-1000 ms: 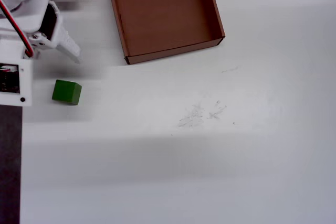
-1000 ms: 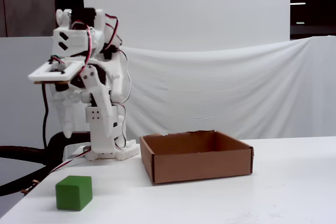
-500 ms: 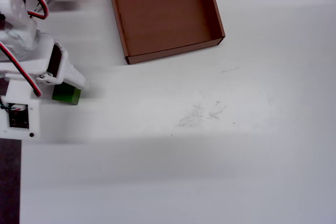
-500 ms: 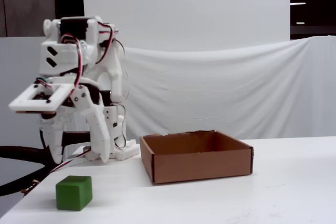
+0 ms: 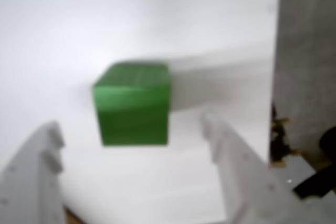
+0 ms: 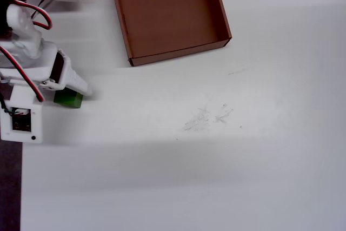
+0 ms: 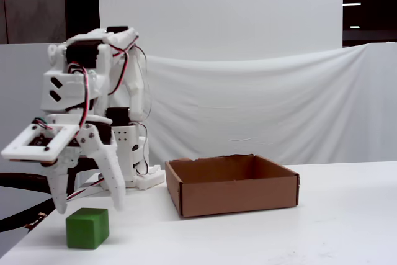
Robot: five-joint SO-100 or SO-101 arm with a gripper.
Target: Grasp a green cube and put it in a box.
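nothing is grasped yet: the green cube (image 7: 87, 228) sits on the white surface (image 6: 216, 160) well apart from the empty box (image 7: 232, 184), with the fingers (image 7: 87, 206) spread open just above it, so gripping, carrying and dropping remain.

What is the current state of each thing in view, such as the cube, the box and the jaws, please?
green cube: resting on the table, not gripped, below the open jaws.
box: upright, open-topped, empty.
gripper: open, hovering just above the cube, one finger on each side in the wrist view.
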